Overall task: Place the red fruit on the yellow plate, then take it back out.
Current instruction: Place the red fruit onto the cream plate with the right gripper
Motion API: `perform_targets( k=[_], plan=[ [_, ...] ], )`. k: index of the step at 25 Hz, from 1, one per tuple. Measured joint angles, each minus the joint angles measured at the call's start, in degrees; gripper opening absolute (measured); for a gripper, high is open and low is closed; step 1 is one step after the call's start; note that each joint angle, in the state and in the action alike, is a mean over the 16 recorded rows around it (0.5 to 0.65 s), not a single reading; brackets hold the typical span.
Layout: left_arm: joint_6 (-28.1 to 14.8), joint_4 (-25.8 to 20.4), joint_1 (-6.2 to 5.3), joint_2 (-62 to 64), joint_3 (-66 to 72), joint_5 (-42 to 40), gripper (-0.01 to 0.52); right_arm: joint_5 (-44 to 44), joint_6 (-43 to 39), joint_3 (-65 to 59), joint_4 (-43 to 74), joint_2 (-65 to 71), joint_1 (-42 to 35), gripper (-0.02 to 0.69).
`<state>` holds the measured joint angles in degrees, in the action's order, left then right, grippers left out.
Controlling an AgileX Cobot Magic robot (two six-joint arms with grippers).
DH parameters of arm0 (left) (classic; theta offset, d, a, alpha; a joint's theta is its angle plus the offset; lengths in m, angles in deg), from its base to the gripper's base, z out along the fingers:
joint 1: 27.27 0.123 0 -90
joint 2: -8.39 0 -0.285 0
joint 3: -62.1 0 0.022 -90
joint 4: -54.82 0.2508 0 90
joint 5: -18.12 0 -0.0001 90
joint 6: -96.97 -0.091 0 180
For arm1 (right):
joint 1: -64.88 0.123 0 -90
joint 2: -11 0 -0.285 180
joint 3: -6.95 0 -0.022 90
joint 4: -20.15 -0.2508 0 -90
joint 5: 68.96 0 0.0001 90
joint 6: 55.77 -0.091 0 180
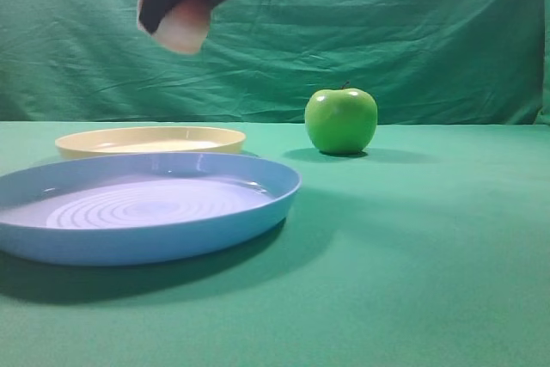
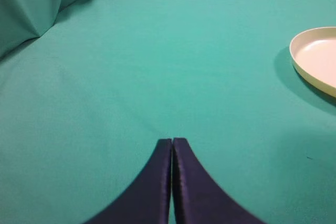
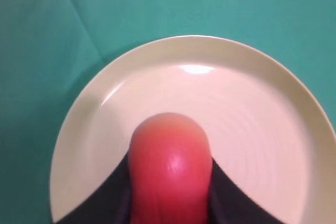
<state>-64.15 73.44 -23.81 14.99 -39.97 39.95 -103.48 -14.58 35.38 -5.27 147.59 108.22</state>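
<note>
Fruit first: the red fruit [image 3: 169,169] sits clamped between the dark fingers of the right end effector [image 3: 169,203], held in the air above the yellow plate [image 3: 252,72]. The right wrist view looks straight down past its red top onto the plate's pale inside, which the fruit does not touch. The exterior high view shows what that one cannot: the fruit's pale underside [image 1: 182,27] hangs high up near the frame's top, well above the yellow plate [image 1: 150,139] lying flat on the green worktop [image 1: 412,255]. Only this view takes in the larger blue plate [image 1: 146,208] with concentric rings, just in front of the yellow one, and the green apple [image 1: 341,120] standing off to the right, well apart from both plates. The left wrist view shows the left end effector [image 2: 172,142] with its two dark fingers pressed together, holding nothing, over bare cloth, the yellow plate's rim [image 2: 302,64] at the right edge.
</note>
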Motion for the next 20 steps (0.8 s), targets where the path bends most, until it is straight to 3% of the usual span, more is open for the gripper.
perform_targets(
  k=[14,17,20],
  plan=[
    [0.00,0.00,0.00,0.00,0.00,0.00,0.000,3.42,0.17,1.96,-0.62,3.57,-0.03,0.588],
    [0.00,0.00,0.00,0.00,0.00,0.00,0.000,1.22,-0.15,1.96,-0.18,1.32,-0.37,0.569],
    [0.00,0.00,0.00,0.00,0.00,0.00,0.000,-2.38,-0.75,1.96,0.48,-2.03,-0.84,0.473]
  ],
)
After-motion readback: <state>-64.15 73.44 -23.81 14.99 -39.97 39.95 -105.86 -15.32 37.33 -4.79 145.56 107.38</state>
